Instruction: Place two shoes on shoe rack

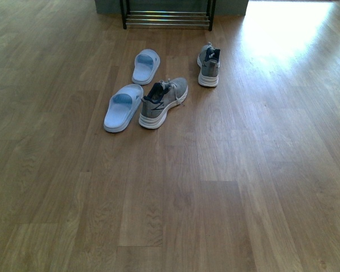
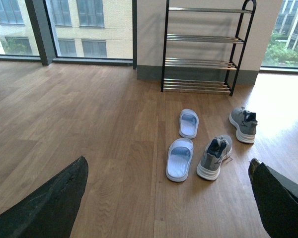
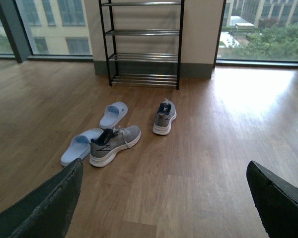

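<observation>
Two grey mesh sneakers with white soles stand on the wood floor. The near one (image 1: 163,102) (image 2: 214,157) (image 3: 114,145) lies beside a slipper. The far one (image 1: 208,64) (image 2: 243,124) (image 3: 164,116) stands closer to the shoe rack (image 1: 167,18) (image 2: 202,47) (image 3: 142,42), black-framed with chrome bar shelves, against the wall. My left gripper (image 2: 169,191) is open and empty, well short of the shoes. My right gripper (image 3: 164,196) is open and empty over bare floor. Neither arm shows in the front view.
Two pale blue slippers lie left of the sneakers, one near (image 1: 123,107) (image 2: 179,158) (image 3: 81,146) and one farther (image 1: 145,66) (image 2: 188,122) (image 3: 113,114). Large windows flank the wall behind the rack. Sunlight falls on the floor at the right.
</observation>
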